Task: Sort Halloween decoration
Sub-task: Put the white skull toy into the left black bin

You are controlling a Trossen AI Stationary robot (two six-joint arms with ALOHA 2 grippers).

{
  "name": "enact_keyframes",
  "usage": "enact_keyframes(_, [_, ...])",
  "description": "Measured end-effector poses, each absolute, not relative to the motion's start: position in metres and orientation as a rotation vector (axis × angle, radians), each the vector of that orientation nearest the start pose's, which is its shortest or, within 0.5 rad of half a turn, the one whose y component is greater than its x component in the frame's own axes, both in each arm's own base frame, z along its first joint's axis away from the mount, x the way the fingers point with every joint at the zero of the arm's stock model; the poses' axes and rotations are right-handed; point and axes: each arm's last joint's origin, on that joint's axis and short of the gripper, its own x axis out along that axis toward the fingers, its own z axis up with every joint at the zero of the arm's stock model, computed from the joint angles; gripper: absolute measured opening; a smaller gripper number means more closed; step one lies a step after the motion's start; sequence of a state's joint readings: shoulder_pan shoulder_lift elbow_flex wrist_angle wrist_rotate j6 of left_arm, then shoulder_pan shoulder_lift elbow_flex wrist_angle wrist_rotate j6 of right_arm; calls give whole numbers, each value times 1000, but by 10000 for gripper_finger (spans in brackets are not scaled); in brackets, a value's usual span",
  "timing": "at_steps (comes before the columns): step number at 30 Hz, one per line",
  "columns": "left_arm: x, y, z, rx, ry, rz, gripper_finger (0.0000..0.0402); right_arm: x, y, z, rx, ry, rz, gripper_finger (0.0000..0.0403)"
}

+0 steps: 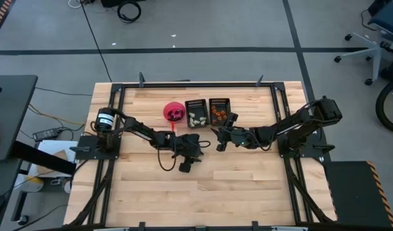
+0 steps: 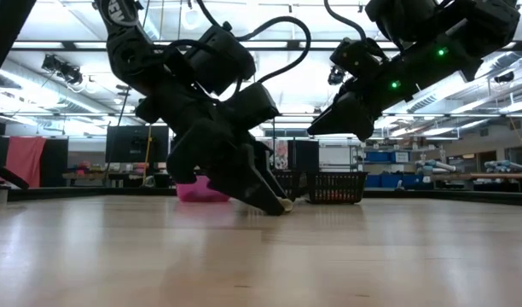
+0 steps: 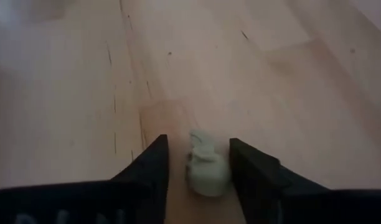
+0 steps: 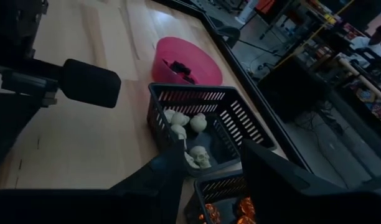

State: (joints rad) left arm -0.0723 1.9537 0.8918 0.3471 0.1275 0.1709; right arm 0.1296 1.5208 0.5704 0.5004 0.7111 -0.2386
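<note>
A pale greenish-white piece (image 3: pixel 206 167) lies on the wooden table, between the two fingers of my left gripper (image 3: pixel 200 163). That gripper is open and tipped down, with its fingertips at the table top (image 2: pixel 276 205), near the table's middle (image 1: pixel 201 145). My right gripper (image 4: pixel 212 163) is open and empty. It hangs above the table (image 2: pixel 329 126) beside the orange tray (image 1: pixel 228 123). The pink bowl (image 4: pixel 183 61) holds dark pieces. One black tray (image 4: pixel 203 118) holds pale skulls and the other (image 4: pixel 225 202) holds orange pieces. My left gripper's fingers (image 3: pixel 249 165) stand on either side of the pale piece, which rests on the table. One finger is close against its side (image 3: pixel 226 168). I cannot tell whether it touches.
The bowl (image 1: pixel 174 111) and the two trays (image 1: pixel 196 112) (image 1: pixel 219 110) stand in a row at the table's far middle. A black frame (image 1: pixel 183 85) rims the table. Bare wood lies toward the near edge.
</note>
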Motion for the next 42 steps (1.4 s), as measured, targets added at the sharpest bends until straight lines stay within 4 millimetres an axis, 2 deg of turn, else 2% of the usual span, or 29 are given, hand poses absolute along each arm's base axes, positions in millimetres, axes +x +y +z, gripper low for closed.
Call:
enact_keyframes(6, [361, -29, 99, 173, 721, -249, 83, 279, 17, 164, -415, 484, -521, 162])
enact_keyframes(10, [360, -27, 99, 172, 726, -247, 60, 279, 17, 164, -415, 485, -521, 162])
enact_keyframes(20, [355, -23, 110, 232, 743, -185, 60, 279, 17, 164, -415, 485, -521, 162])
enact_keyframes(27, [353, -14, 132, 427, 718, 32, 61, 279, 17, 164, -415, 486, -522, 162])
enact_keyframes(34, [355, 0, 152, 475, 648, 173, 61, 279, 17, 164, -415, 486, -521, 162])
enact_keyframes(42, [353, 23, 163, 452, 627, 258, 61, 279, 17, 163, -413, 486, -515, 162])
